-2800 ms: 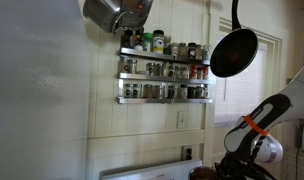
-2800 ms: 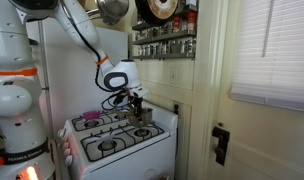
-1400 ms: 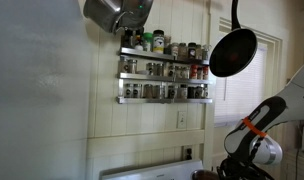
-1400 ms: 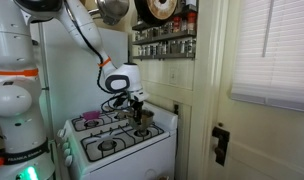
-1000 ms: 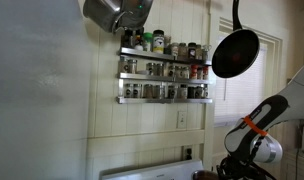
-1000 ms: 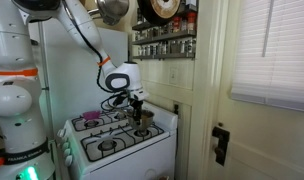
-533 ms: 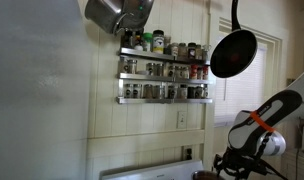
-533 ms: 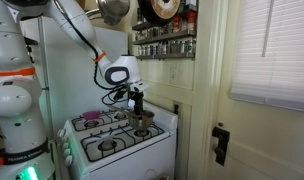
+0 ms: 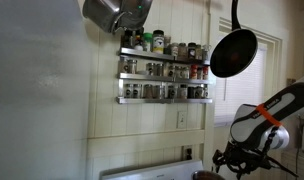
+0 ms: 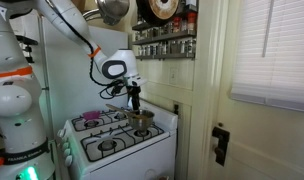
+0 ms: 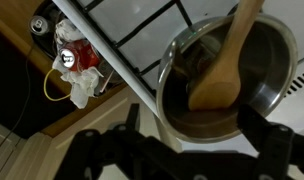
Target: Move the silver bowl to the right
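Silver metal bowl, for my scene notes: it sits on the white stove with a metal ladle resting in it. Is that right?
Not quite. The wrist view shows a light wooden spoon, not a metal ladle, resting in the round silver metal bowl. The bowl does sit on the white stove.

Top edge cuts wooden spoon point(image 11: 224, 70) in wrist view; claw point(image 11: 182, 152) dark, blurred
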`<state>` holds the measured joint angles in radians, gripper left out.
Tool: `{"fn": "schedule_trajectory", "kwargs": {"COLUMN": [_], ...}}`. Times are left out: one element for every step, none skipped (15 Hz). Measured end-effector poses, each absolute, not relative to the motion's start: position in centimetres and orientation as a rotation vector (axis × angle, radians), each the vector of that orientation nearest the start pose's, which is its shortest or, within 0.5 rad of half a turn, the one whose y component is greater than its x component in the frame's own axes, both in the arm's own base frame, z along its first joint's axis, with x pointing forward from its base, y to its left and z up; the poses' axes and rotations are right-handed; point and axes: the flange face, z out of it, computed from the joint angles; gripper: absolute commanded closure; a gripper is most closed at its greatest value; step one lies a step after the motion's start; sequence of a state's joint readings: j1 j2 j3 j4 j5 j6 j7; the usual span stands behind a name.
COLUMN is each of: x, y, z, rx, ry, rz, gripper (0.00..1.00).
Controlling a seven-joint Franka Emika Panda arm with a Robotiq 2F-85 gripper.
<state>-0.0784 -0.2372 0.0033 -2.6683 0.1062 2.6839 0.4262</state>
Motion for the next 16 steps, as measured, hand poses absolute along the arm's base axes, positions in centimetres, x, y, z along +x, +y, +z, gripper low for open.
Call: {"fn": "schedule_trajectory", "kwargs": {"x": [42.7,42.4,42.2,42.1,42.0,41.9,41.8,41.8,41.8,41.8,41.8,41.8,41.8,41.8,41.8,41.8], "y": [-3.5,-3.4,-3.3,-3.3,-3.5,-3.7,-3.8,-3.9,-3.9,-3.9,-3.9,-3.9,-3.9,-3.9,-3.9,-3.9], "z": [34.2,34.5,34.8,35.1,35.4,35.7,35.9,36.0,36.0,36.0,36.0,36.0,36.0,36.0,36.0,36.0], "rx": [-2.903,-2.916,-2.924,-2.928,-2.929,-2.928,-2.928,-2.928,-2.928,-2.928,-2.928,-2.928,-2.928,-2.928,-2.928,-2.927], "ry": [0.836,0.793,0.760,0.736,0.721,0.711,0.704,0.702,0.701,0.701,0.701,0.701,0.701,0.701,0.700,0.698], "rz": [-0.361,-0.368,-0.378,-0.392,-0.407,-0.418,-0.425,-0.429,-0.430,-0.430,-0.429,-0.429,-0.429,-0.429,-0.430,-0.430], "gripper": [0.00,0.00,0.00,0.00,0.00,0.00,0.00,0.00,0.00,0.00,0.00,0.00,0.00,0.00,0.00,0.00]}}
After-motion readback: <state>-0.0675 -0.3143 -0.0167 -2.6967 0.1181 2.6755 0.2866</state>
